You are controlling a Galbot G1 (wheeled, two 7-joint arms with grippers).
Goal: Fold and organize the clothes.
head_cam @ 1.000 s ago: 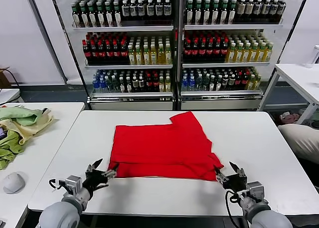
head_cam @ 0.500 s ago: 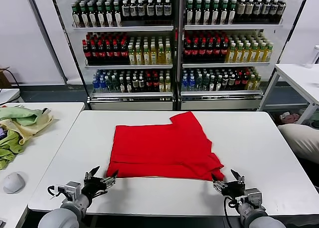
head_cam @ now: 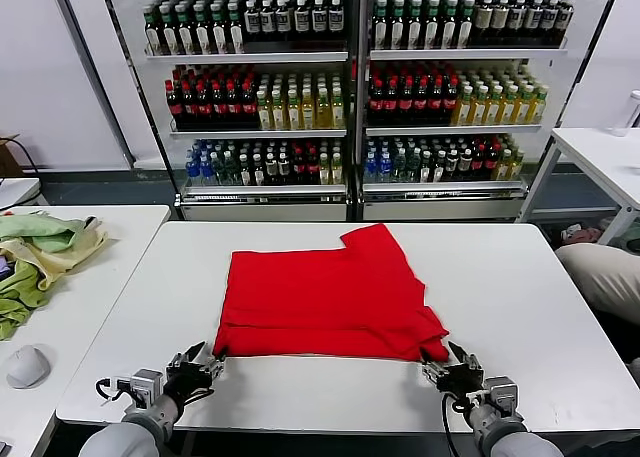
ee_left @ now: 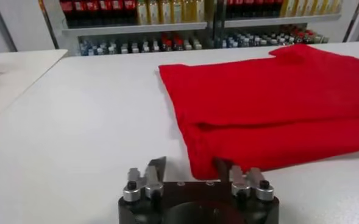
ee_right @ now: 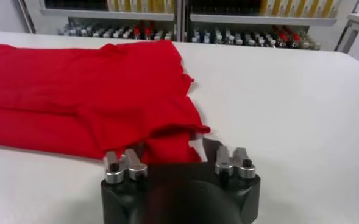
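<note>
The clothes are one bright red T-shirt [head_cam: 325, 292], lying partly folded in the middle of the white table [head_cam: 300, 402]. My left gripper [head_cam: 203, 357] sits low at the shirt's near left corner. In the left wrist view the red hem [ee_left: 277, 103] reaches in between the fingers of this gripper [ee_left: 190, 167], which stand half closed with a gap left. My right gripper [head_cam: 447, 362] is at the near right corner. There a red flap [ee_right: 88, 91] lies between the fingers of the right gripper [ee_right: 174, 152], also narrowed but apart. No print shows.
Pale green and yellow cloths [head_cam: 40, 247] and a grey mouse [head_cam: 27, 365] lie on a side table to the left. Shelves of bottles [head_cam: 350, 87] stand behind the table. Another white table [head_cam: 610, 152] and a pale bundle [head_cam: 600, 277] are to the right.
Both grippers have sunk toward the table and slid in onto the shirt's near corners. Their fingers have drawn in from wide open to about half.
</note>
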